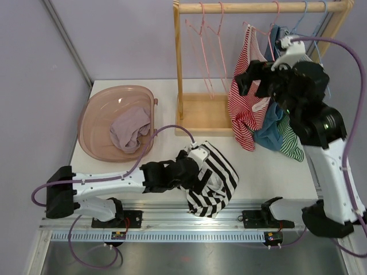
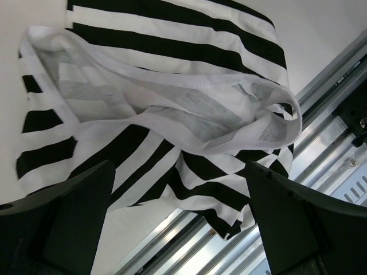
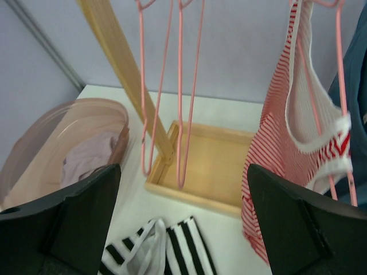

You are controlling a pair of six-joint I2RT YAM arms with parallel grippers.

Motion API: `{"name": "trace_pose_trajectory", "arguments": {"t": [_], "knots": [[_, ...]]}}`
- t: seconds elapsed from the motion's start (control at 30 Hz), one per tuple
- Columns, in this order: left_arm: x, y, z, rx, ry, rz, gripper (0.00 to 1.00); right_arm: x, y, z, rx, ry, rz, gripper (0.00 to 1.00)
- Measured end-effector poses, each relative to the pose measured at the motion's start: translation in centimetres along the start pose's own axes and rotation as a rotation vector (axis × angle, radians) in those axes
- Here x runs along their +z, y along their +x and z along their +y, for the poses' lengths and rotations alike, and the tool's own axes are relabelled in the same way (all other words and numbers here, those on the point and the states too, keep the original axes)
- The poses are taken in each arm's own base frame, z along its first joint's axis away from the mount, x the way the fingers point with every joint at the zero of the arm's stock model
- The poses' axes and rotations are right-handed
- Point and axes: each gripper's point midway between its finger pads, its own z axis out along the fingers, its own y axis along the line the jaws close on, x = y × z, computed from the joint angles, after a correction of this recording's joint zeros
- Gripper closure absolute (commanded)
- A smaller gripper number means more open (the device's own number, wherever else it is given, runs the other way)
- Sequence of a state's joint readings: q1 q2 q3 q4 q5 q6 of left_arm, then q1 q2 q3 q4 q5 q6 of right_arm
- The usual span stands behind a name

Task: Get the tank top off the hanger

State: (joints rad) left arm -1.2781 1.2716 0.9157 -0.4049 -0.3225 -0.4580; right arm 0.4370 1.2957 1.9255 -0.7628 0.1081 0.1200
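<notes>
Right end effector (image 1: pixel 252 91), spread, points past the red-striped tank top (image 1: pixel 238 112) hanging beside the rack post (image 1: pixel 178 57), toward the empty pink hangers; left end effector (image 1: pixel 192 172) likewise spread.

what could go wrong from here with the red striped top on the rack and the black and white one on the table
1. The black-and-white top lies at the near edge of the table, its hem over the metal rail; it may slip off or snag.
2. The red-striped tank top hangs bunched against the blue garment; pulling it may drag both, or unhook its pink hanger.
</notes>
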Motion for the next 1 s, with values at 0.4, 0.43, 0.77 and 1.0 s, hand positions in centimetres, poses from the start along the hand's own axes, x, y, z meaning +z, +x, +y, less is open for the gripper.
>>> {"name": "trace_pose_trajectory", "arguments": {"t": [0.4, 0.43, 0.77, 1.0], "knots": [[7.8, 5.6, -1.6, 0.053, -0.018, 0.157, 0.02, -10.1, 5.6, 2.6, 0.131, -0.248, -0.018, 0.01], [8.4, 6.1, -1.7, 0.053, -0.019, 0.169, 0.08, -10.3, 6.0, 2.8, 0.138, -0.26, -0.011, 0.0], [10.5, 6.9, -3.4, -0.013, 0.025, 0.149, 1.0, -12.9, 5.9, 3.7, 0.158, -0.333, -0.038, 0.01], [7.5, 5.2, -1.7, -0.006, -0.041, 0.126, 1.0, -14.1, 5.9, 3.6, 0.157, -0.337, -0.057, 0.01]]}}
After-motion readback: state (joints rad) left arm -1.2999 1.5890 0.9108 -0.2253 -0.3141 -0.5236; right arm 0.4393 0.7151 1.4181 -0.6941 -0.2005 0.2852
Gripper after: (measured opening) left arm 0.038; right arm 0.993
